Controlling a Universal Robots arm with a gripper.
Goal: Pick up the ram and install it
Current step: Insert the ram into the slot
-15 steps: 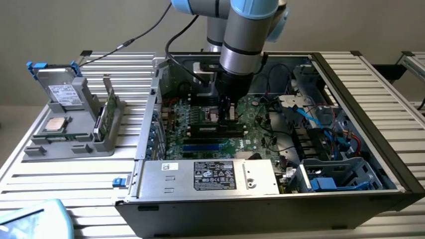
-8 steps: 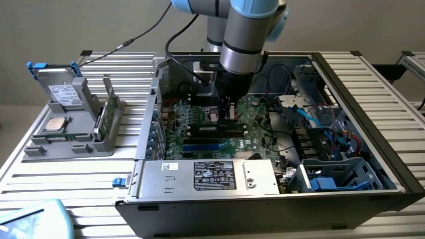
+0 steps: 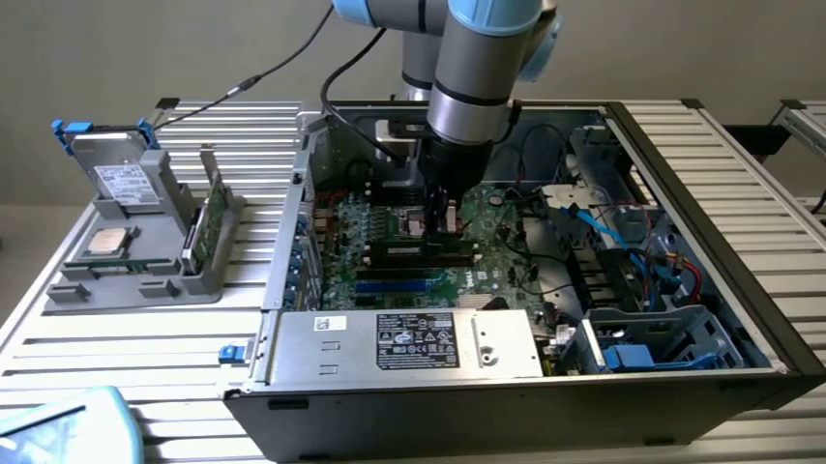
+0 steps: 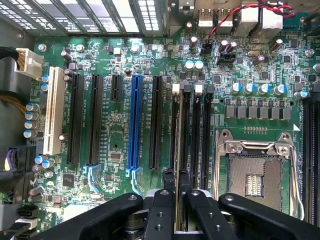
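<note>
**Wrist view.**
- Item: hand [image 4: 176, 178]. The fingers were drawn close together and clamped on the ram [image 4: 178, 207].
- The ram appeared edge-on as a thin pale strip between the two fingers, with its long edge turned toward the motherboard [image 4: 112, 132]. It was probably held this way so that the contact edge could meet a slot squarely.
- Just beyond the fingertips lay the bank of black memory slots [image 4: 186, 130], running parallel to the held stick. Whether the ram touched one could not be told, but it looked not yet seated.
- To one side of the hand was the processor socket [image 4: 255, 172], with nothing in it.
- To the other side was a row of expansion slots, one of them a blue slot [image 4: 133, 120].

**Exterior view.**
- Item: arm [image 3: 478, 68]. It reached straight down into the open computer case [image 3: 516, 420].
- The case lay on its side on the slatted bench [image 3: 142, 358], which turned the board face up to the hand.
- The hand hung low over the board's middle.
- Well away from the hand, outside the case, stood a grey holder [image 3: 130, 285]. It carried a hard drive [image 3: 126, 182] and a square silvery processor chip [image 3: 106, 242], and was presumably a staging rack for parts.

**Comparison.**
- The wrist view gave the line-up of stick and slots.
- The exterior view gave the hand's height over the board and the holder out on the bench.
</note>
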